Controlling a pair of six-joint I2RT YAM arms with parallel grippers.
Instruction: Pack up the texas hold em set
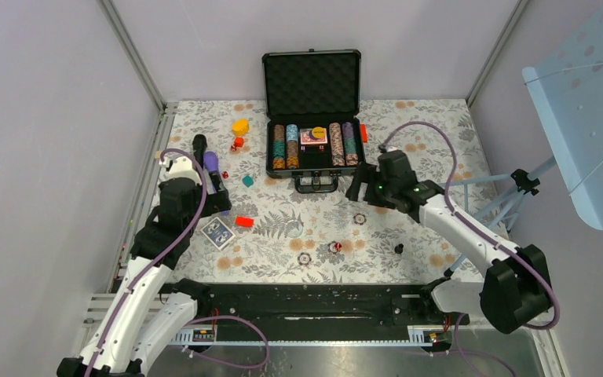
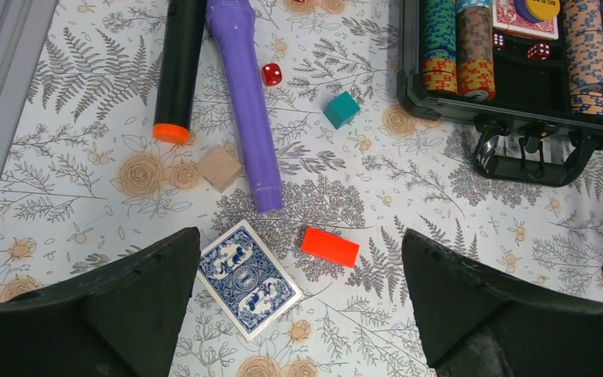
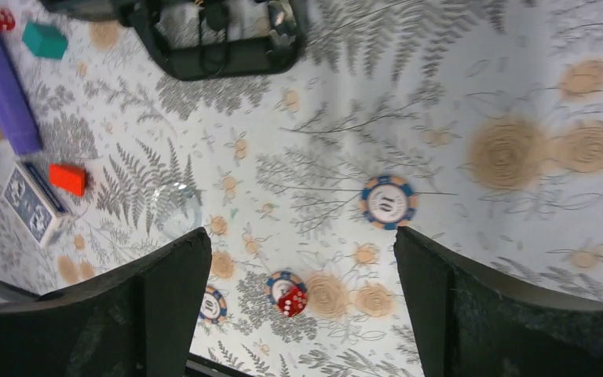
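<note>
Closest to the lens, the left arm's jaws stand wide apart with nothing between them, hovering over a blue-backed rectangular card deck (image 2: pixel 248 277). It lies flat on the floral-patterned desk (image 2: pixel 86 141), just beside a small red rectangular block (image 2: pixel 330 247). That deck looks light and stiff-edged, but it sits flush on the desk. I judge the surest hold is across its 2 long edges, with the fingertips brought right down to the surface, since its smooth box could slip under a shallow pinch. Further right, 3 striped round poker chips (image 3: pixel 389 202) lie loose and well apart on the desk, 1 of them carrying a red die (image 3: pixel 291 300). Thin, hard and flat, they probably give little to pinch, so take each across its rim and expect it to skate or tip on edge. Beyond them, at the far middle of the desk, the black rectangular hard case (image 1: pixel 312 161) stands open with its egg-crate foam lid (image 1: pixel 312 82) upright. 4 rows of multicoloured striped chips (image 2: pixel 475 55) are already bedded in the tray, and the black handle (image 2: pixel 535 153) faces the arms. Loaded so, the case is likely heavy and rigid, and the lid should swing down from its top edge. Rightmost, the right arm's jaws are likewise spread and empty, above the loose chips.
</note>
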